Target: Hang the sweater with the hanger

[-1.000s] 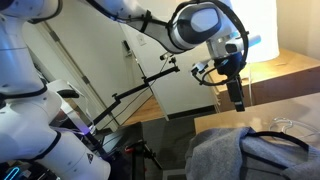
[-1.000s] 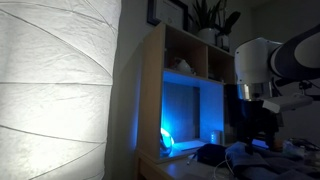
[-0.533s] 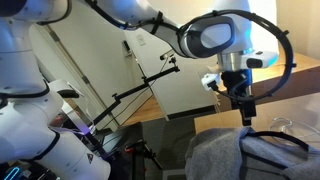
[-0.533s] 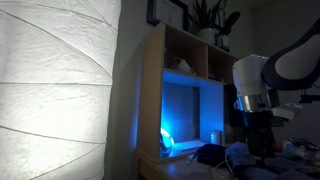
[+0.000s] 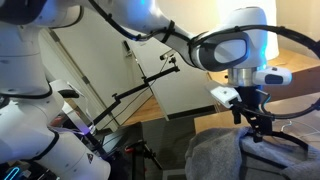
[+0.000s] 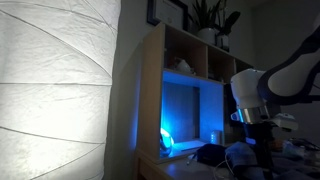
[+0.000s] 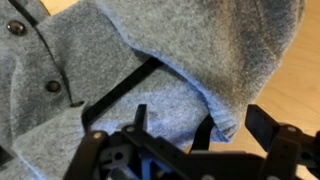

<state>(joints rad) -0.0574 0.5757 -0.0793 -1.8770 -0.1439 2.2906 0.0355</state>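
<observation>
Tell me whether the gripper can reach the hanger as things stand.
Probably yes. The gripper hangs open just above the sweater, and one black bar of the hanger lies partly bare across the cloth. In the wrist view, part of the hanger is tucked under a fold.

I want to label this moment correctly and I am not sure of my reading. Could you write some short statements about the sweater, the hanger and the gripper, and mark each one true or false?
1. The gripper is open and holds nothing. True.
2. The sweater hangs from a rail. False: it lies crumpled below the gripper.
3. A black hanger runs partly under the sweater's fabric. True.
4. The sweater closes with a zipper. False: the wrist view shows buttons.
5. The cabinet is dark inside. False: a blue light glows in it.
</observation>
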